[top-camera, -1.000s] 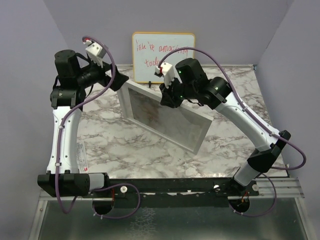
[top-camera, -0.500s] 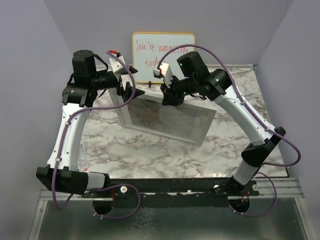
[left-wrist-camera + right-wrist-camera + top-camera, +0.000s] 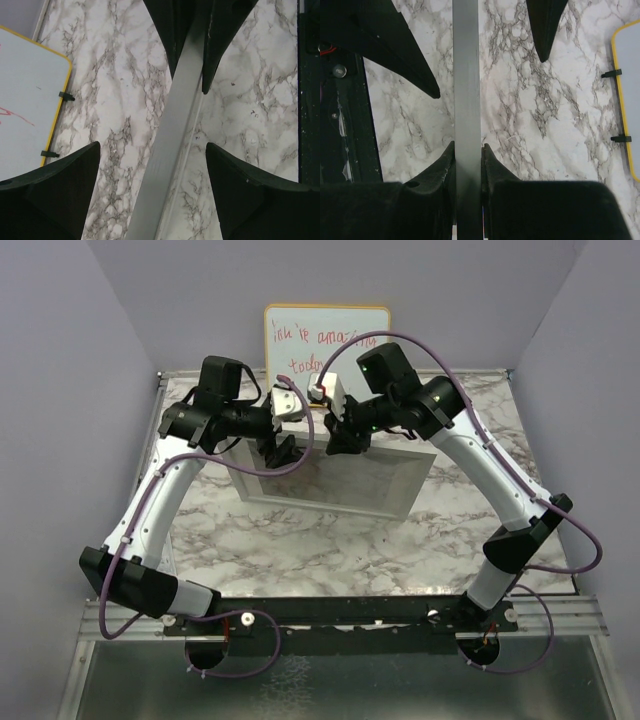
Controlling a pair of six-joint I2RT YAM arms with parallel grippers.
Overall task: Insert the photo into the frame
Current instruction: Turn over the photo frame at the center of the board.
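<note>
Frame (image 3: 350, 478) raised on edge over the table (image 3: 300, 540), far side. My right gripper (image 3: 467, 150) pinches its thin rim; left gripper (image 3: 152, 147) spread wide, straddling the same rim. Probably stiff, slick and breakable: hold the rim only.

The frame (image 3: 350, 482) is partly hidden beneath the right hand (image 3: 345, 445).

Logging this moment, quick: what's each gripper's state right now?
Left gripper: open, jaws straddling the frame edge without gripping it.
Right gripper: shut on the frame's edge.
</note>
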